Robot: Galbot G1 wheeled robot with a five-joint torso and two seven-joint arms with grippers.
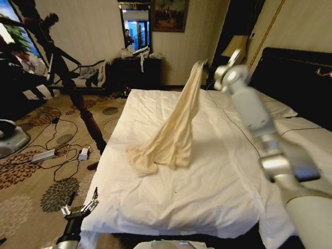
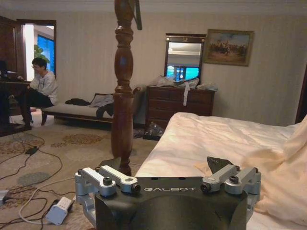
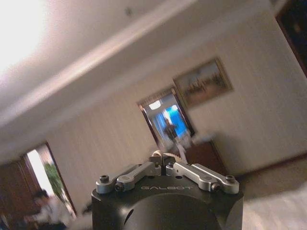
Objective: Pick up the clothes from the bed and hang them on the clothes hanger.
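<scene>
The clothes, one cream garment (image 1: 171, 135), hang in a long drape from my right gripper (image 1: 203, 65). That gripper is raised above the far half of the bed (image 1: 207, 197) and shut on the garment's top. The garment's lower end still rests in a heap on the white duvet. In the right wrist view the right gripper (image 3: 163, 159) has its fingertips closed together on a scrap of cream cloth. My left gripper (image 1: 80, 207) hangs open and holds nothing, low beside the bed's near left corner. From the left gripper (image 2: 168, 175), the garment (image 2: 288, 163) shows across the bed (image 2: 201, 134). The clothes hanger stands left of the bed.
The clothes hanger, a tall turned wooden post (image 1: 83, 111) (image 2: 123, 91), stands on the carpet left of the bed. Cables and a power adapter (image 1: 83, 153) lie on the floor near it. A dark dresser (image 1: 136, 70) with a mirror stands against the far wall. The black headboard (image 1: 295, 78) is on the right.
</scene>
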